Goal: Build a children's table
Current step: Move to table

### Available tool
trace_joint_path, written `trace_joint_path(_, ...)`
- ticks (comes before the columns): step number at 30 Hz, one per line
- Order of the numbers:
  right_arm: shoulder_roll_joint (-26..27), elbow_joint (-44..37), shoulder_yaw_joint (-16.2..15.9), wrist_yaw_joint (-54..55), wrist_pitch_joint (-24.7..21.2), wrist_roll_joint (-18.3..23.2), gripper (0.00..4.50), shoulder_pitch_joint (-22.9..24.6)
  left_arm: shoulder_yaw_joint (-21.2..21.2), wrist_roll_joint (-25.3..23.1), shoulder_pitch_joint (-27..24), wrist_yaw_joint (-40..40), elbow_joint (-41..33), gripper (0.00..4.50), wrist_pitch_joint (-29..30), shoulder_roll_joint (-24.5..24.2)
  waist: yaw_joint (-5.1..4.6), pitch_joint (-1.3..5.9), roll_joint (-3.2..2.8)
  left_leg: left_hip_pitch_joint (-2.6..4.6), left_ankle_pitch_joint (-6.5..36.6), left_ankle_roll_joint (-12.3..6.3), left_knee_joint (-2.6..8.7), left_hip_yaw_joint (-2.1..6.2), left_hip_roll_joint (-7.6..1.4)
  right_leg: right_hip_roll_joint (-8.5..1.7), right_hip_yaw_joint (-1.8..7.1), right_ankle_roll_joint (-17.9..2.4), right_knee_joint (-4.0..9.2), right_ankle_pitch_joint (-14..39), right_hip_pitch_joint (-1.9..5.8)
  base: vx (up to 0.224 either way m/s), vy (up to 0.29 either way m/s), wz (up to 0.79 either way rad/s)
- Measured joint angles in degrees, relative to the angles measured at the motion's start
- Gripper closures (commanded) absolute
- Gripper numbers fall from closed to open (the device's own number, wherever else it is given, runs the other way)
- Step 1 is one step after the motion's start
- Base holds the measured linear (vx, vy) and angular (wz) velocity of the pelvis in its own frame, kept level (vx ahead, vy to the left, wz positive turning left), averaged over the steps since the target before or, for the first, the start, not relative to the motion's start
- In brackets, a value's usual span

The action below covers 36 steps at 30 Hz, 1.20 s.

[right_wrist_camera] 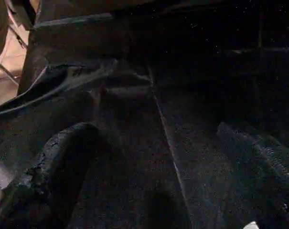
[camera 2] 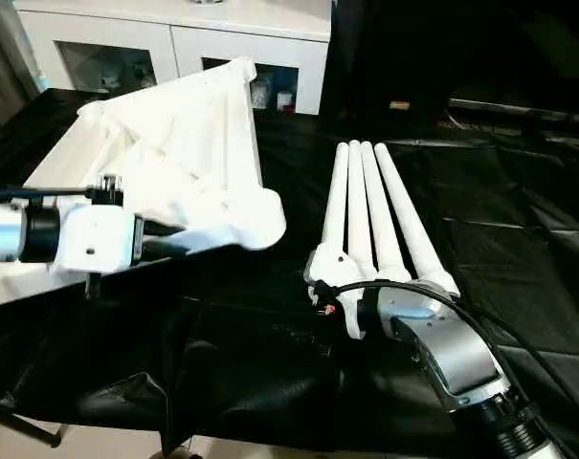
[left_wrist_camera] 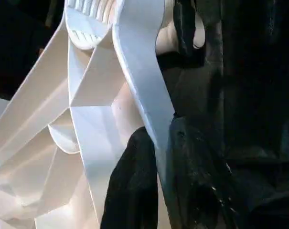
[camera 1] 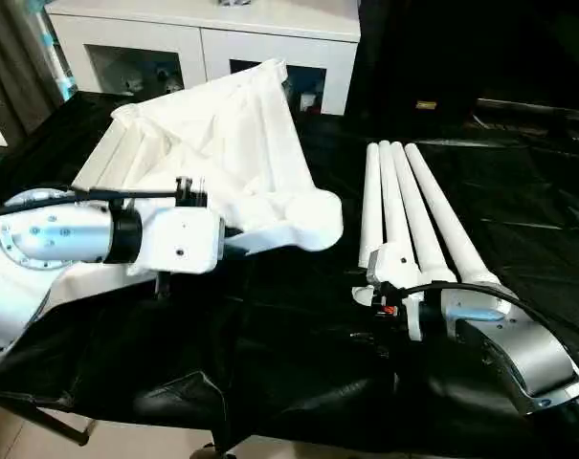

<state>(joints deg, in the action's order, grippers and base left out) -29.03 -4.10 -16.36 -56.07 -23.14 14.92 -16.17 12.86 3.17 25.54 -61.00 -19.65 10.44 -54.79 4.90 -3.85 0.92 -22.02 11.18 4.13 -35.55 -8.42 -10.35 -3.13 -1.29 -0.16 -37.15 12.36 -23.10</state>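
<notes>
The children's table is in parts on a black cloth. Its white square top [camera 1: 222,134] leans tilted at the left, ribbed underside up, with a round corner socket [camera 1: 313,218] nearest the middle. My left gripper [camera 1: 239,245] is shut on the top's near rim [left_wrist_camera: 149,95], with a black finger [left_wrist_camera: 130,191] on each side of it. Several white tube legs [camera 1: 413,210] lie side by side at the right. My right gripper [right_wrist_camera: 154,130] hovers open just in front of the legs' near ends, with nothing but black cloth between its fingers [right_wrist_camera: 53,171].
A white cabinet with glass doors [camera 1: 203,43] stands behind the work surface. The black cloth [camera 1: 289,354] hangs in folds over the front edge. A cable [camera 1: 519,306] loops over my right wrist.
</notes>
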Motion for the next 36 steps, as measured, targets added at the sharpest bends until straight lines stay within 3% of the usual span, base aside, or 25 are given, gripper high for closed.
trace_joint_path(5, 0.0, 0.0, 0.0, 0.1, 0.0, 0.0, 0.00, 0.4, 1.5, -1.9, -3.3, 0.3, 2.2, 4.27, -2.6, -0.3, -0.05, -0.02, -0.04, 0.05, -0.1, 0.13, 0.00, 0.00, -0.16, 0.15, -0.01, -0.1, -0.03, -0.1, -0.01, 0.000, 0.000, 0.00)
trace_joint_path(10, -0.4, -0.3, 0.3, 0.7, -0.4, 0.2, 0.00, 1.1, 5.2, -4.9, -6.9, 4.6, 6.5, 4.27, -2.4, 4.8, 0.09, -0.07, -0.21, 0.09, -0.3, 0.44, -0.01, -0.05, -0.52, 0.44, -0.02, -0.2, -0.04, -0.2, 0.00, 0.000, 0.000, 0.00)
trace_joint_path(21, -3.6, -1.6, 3.5, 1.3, -1.1, 0.2, 0.00, 3.8, 10.5, -10.4, -7.4, 9.5, 16.3, 4.28, -1.5, 13.5, -0.22, 0.07, -0.89, 0.61, -0.4, 0.61, 0.01, -0.10, -0.71, 0.80, 0.22, -0.5, -0.02, -0.7, 0.08, 0.000, 0.000, 0.00)
trace_joint_path(22, -3.8, -1.6, 3.7, 1.4, -1.2, 0.2, 0.00, 3.9, 11.3, -10.8, -7.5, 9.5, 17.4, 3.72, -1.2, 13.9, -0.33, 0.07, -0.89, 0.63, -0.4, 0.61, 0.01, -0.09, -0.71, 0.80, 0.22, -0.5, -0.01, -0.7, 0.06, 0.000, 0.000, 0.00)
trace_joint_path(23, -3.8, -1.6, 3.9, 1.6, -1.2, 0.2, 0.00, 4.2, 11.5, -10.8, -7.5, 9.5, 18.0, 3.60, -1.1, 14.2, -0.39, 0.07, -0.89, 0.65, -0.4, 0.61, 0.01, -0.09, -0.71, 0.80, 0.22, -0.5, 0.01, -0.7, 0.06, 0.000, 0.000, 0.00)
trace_joint_path(26, -4.7, -1.6, 4.3, 1.7, -1.3, 0.2, 0.00, 4.8, 10.7, -10.0, -7.5, 10.3, 17.7, 3.48, -0.5, 14.9, -0.39, 0.08, -0.89, 0.65, -0.4, 0.60, 0.01, -0.11, -0.70, 0.79, 0.23, -0.5, 0.06, -0.7, 0.06, 0.000, 0.000, 0.00)
trace_joint_path(28, -5.7, -1.6, 5.1, 1.6, -1.3, 0.2, 0.00, 4.8, 8.6, -7.0, -7.5, 9.5, 15.2, 3.18, 1.6, 15.2, -0.05, 0.10, -0.86, 0.67, -0.4, 0.59, 0.01, -0.14, -0.69, 0.78, 0.23, -0.5, 0.07, -0.7, 0.07, 0.000, 0.000, 0.00)
trace_joint_path(31, -5.8, -1.6, 5.4, 1.1, -1.3, 0.3, 0.00, 4.8, 5.6, -3.1, -7.1, 7.9, 13.0, 3.15, 4.0, 15.6, 0.12, 0.16, -0.81, 0.77, -0.4, 0.59, 0.01, -0.18, -0.69, 0.76, 0.24, -0.5, 0.06, -0.7, 0.14, 0.000, 0.000, 0.00)
trace_joint_path(33, -5.9, -1.6, 5.5, 0.7, -1.3, 0.5, 0.00, 4.8, 4.5, -1.8, -6.6, 6.9, 13.2, 2.85, 4.6, 15.5, 0.11, 0.17, -0.79, 0.85, -0.4, 0.59, 0.01, -0.23, -0.68, 0.75, 0.28, -0.5, 0.06, -0.7, 0.21, 0.000, 0.000, 0.00)
trace_joint_path(36, -5.9, -1.6, 5.7, 0.3, -1.7, 1.1, 0.00, 4.5, 4.6, -2.0, -4.4, 5.7, 16.1, 2.73, 3.1, 14.8, 0.18, 0.22, -0.67, 0.86, -0.4, 0.59, 0.01, -0.25, -0.67, 0.73, 0.30, -0.4, 0.06, -0.7, 0.23, 0.000, 0.000, 0.00)
